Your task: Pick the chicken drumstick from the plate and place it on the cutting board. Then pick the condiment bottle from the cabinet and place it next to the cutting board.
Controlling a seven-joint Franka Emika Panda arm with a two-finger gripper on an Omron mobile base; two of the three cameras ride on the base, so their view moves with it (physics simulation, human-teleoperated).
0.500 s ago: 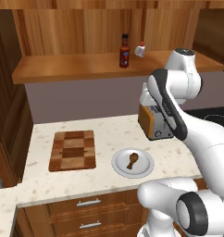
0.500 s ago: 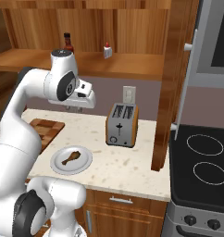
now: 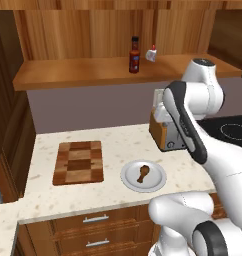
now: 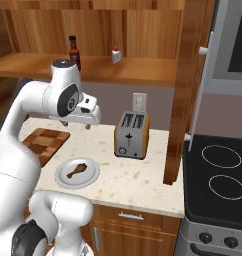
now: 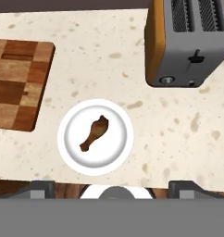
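progress: nothing moved yet | chicken drumstick [image 5: 94, 133] lies on the plate [image 5: 70, 150]; cutting board [image 3: 79, 162] bare; condiment bottle [image 3: 134, 56] stands in the cabinet [image 3: 83, 72] | gripper [image 4: 89, 119] spread wide, holding nothing, high above the counter

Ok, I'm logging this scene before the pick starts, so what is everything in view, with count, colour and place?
chicken drumstick: one, brown, on the plate
plate: one, white, on the counter, right of the cutting board
cutting board: one, checkered brown, left on the counter
condiment bottle: one, dark red, black cap, on the cabinet
cabinet: one, orange-brown, above the counter
toaster: one, grey and orange, behind the plate
stove: one, black, far right
claw: one, white, open, above the counter
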